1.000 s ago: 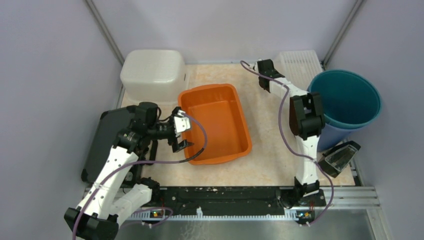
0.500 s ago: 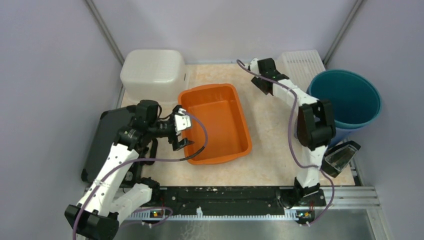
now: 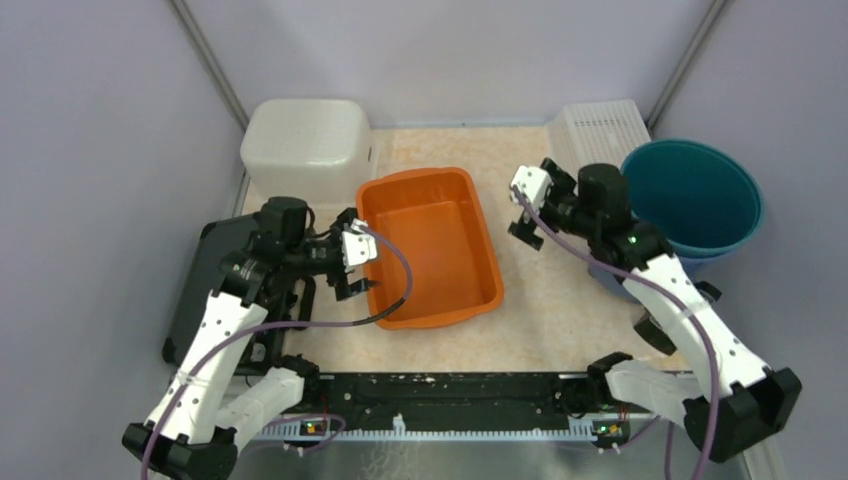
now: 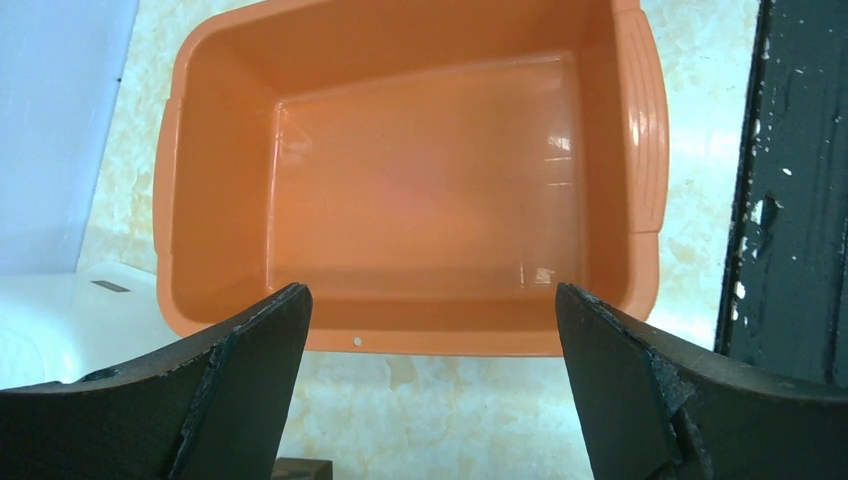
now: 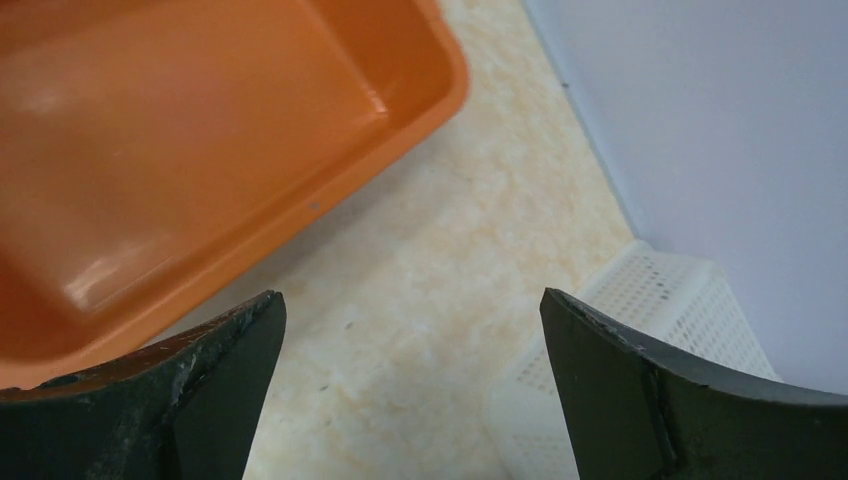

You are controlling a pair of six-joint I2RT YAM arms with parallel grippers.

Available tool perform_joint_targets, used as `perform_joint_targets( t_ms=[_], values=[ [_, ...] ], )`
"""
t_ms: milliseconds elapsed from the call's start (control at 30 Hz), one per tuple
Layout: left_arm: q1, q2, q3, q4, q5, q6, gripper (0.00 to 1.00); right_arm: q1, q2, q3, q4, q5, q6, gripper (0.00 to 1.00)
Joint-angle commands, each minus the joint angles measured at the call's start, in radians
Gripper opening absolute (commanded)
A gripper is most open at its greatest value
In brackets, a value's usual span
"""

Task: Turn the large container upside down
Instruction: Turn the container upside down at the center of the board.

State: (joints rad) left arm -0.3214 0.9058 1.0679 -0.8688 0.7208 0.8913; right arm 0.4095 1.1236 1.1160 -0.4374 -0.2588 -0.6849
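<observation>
Large orange container (image 3: 430, 245) stands upright, opening upward, between the two grippers. Left gripper (image 3: 351, 270), fingers spread, has the container's rim just ahead of it (drawn back slightly from before). Right gripper (image 3: 523, 214), likewise spread, has swung in from farther back; the container lies to its left.

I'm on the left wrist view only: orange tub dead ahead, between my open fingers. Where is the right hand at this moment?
Observer: The right hand hangs open off the right rim of the orange tub, near its far corner, with a gap between them.
Operator: Okay. What's on that side of the tub?
Observer: A teal bucket stands upright to the right of that arm, apart from the tub.
Operator: Anything else back there?
Observer: A white basket sits in the far right corner, beyond the bucket.
</observation>
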Motion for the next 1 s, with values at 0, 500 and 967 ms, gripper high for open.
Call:
perform_joint_targets(
  t_ms=[0, 500, 967],
  values=[
    [0.001, -0.052, 0.006, -0.043, 0.037, 0.031, 0.99, 0.004, -0.179, -0.147, -0.082, -0.298, -0.134, 0.99],
    [0.002, -0.086, -0.033, -0.028, 0.077, 0.009, 0.99, 0.045, -0.291, -0.183, -0.407, -0.584, -0.359, 0.97],
    [0.044, -0.059, -0.053, -0.026, 0.096, 0.026, 0.99, 0.244, -0.229, -0.305, -0.129, -0.421, -0.201, 0.92]
  ],
)
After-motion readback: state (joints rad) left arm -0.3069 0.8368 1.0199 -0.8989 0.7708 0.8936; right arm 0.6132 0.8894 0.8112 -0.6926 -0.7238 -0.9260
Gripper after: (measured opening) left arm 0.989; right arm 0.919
